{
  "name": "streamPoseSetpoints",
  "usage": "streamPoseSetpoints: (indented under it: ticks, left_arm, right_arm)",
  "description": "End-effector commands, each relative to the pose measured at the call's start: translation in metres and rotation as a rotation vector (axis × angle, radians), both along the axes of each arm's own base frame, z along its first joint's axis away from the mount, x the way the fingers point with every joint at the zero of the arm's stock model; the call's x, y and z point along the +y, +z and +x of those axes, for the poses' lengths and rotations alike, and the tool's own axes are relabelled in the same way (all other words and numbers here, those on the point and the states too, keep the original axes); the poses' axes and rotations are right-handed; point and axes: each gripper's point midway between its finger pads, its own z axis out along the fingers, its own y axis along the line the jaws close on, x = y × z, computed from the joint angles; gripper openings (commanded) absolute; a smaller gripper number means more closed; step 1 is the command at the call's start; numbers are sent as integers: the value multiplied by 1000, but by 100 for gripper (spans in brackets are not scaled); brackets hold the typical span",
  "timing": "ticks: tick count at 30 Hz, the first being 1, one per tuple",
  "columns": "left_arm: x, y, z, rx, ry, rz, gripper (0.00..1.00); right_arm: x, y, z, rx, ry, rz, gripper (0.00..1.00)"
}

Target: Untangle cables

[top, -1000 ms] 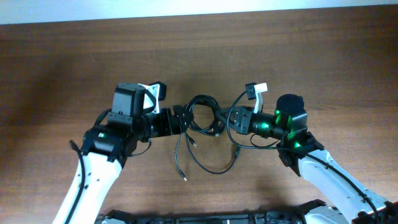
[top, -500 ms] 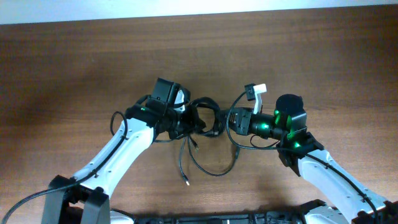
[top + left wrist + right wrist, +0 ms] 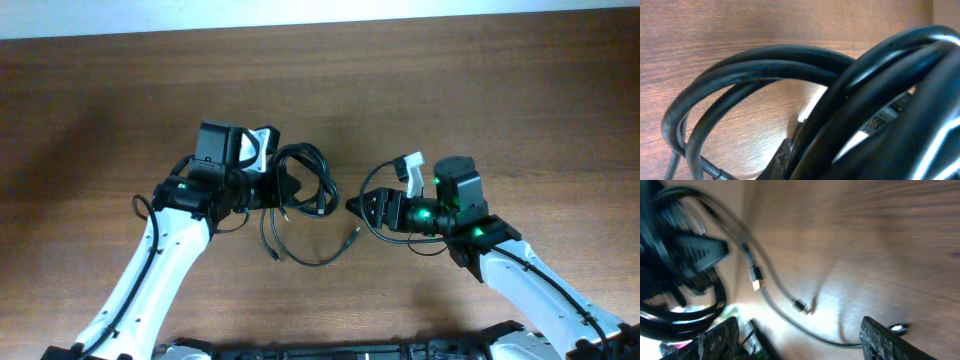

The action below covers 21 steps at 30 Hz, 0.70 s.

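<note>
The cables (image 3: 308, 172) are thin black cords bunched in a looped clump at the middle of the table. Loose strands (image 3: 322, 259) trail from it toward the front, ending in small plugs. My left gripper (image 3: 283, 188) is shut on the clump's left side. In the left wrist view the black loops (image 3: 765, 62) fill the frame right against the camera, hiding most of the fingers. My right gripper (image 3: 361, 207) is open and holds nothing, a short way right of the clump. Its view shows two plug ends (image 3: 756, 279) hanging above the wood beyond its spread fingers (image 3: 883, 341).
The brown wooden table (image 3: 480, 90) stretches around both arms. A thicker black wire (image 3: 378, 178) loops over the right arm's wrist beside its white-topped camera mount (image 3: 412, 165). The arm bases stand along the front edge.
My left gripper closed on the clump and drew it leftward. My right gripper let go of the cables, opened and moved a little toward the front.
</note>
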Motion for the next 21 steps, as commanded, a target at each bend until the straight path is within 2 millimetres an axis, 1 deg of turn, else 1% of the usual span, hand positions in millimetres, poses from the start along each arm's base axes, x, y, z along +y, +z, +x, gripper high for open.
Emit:
streamPoseSetpoints:
  ticks: [1,3,4,6,7,9,12,14,15,16,17,18,19,21]
  left_arm:
    - [3,0,-1,-93,-72,101,0]
    - [22,-14,0,-81,-17,251,0]
    - [27,-18,-3,-70,-9,293,0]
    - [21,-19,-7,-67,-21,294,0]
    - [20,-19,-8,-67,-23,299,0]
    - [16,-20,-9,-70,-12,320,0]
    - [5,-20,-14,-75,-43,315,0]
    - [3,-19,-15,-57,-17,302,0]
    - [3,-19,-15,-54,-6,296,0]
    - [3,-19,-15,-50,1,293,0]
    - [3,-19,-15,-50,0,294,0]
    - [3,-19,-15,-50,0,294,0]
    - [3,-19,-14,-50,2,294,0]
    - [14,-20,-8,-57,42,326,0]
  right_arm:
    - [16,28,-20,-41,166,135,74]
    - [18,43,-11,-185,187,147,72]
    - [21,58,-4,-282,190,165,71]
    - [23,67,3,-357,171,162,70]
    - [26,66,4,-363,162,151,68]
    - [41,62,0,-376,164,119,62]
    - [51,52,4,-402,104,38,58]
    - [58,49,-1,-403,110,24,50]
    - [60,43,-3,-387,107,-1,43]
    - [57,34,-2,-360,87,-35,33]
    - [53,25,-2,-329,73,-65,16]
    - [53,22,-5,-311,79,-71,4]
    - [53,21,-7,-304,89,-68,4]
    - [51,13,-10,-268,92,-88,4]
